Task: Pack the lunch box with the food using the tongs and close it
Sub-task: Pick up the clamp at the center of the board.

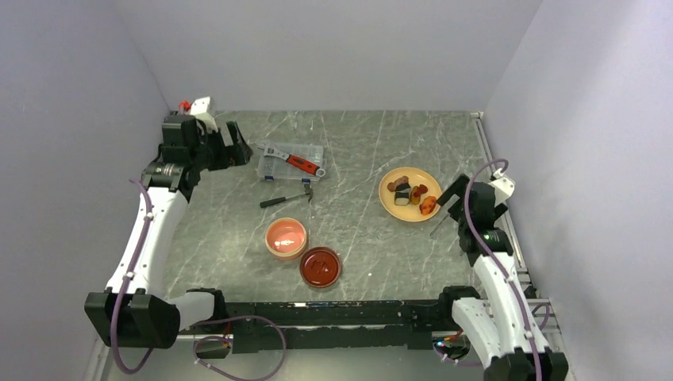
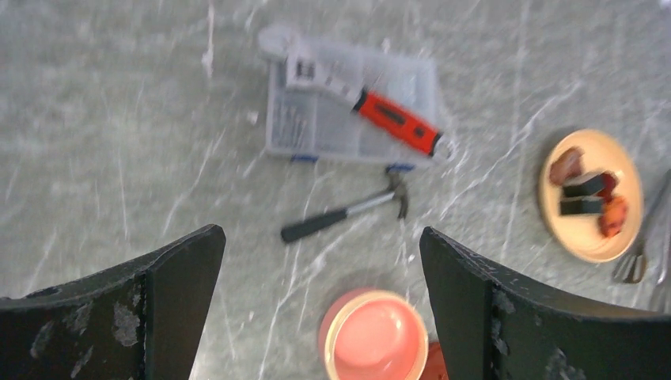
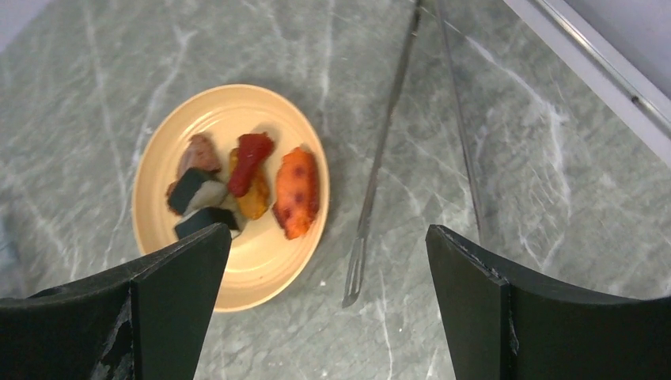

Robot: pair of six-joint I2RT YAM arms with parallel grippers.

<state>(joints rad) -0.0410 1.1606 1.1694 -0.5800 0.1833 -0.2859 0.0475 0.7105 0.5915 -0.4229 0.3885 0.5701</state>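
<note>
Tongs [image 3: 383, 158] lie below the right claw [image 3: 326, 233], jaws spread wide.

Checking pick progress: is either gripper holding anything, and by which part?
Nothing is held. The left gripper and right gripper are open and empty; the tongs lie untouched beside the plate.

1 ea: tub [image 1: 286, 237], lid [image 1: 320, 267], tongs [image 3: 380, 158], plate [image 3: 261, 271], hammer [image 2: 328, 219], case [image 2: 316, 131].

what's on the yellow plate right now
The food: a brown piece, two black-and-white rolls, a red piece lying across an orange-yellow one, an orange piece. The red one covers part of the piece beneath; the plate surface under the pile is hidden.
</note>
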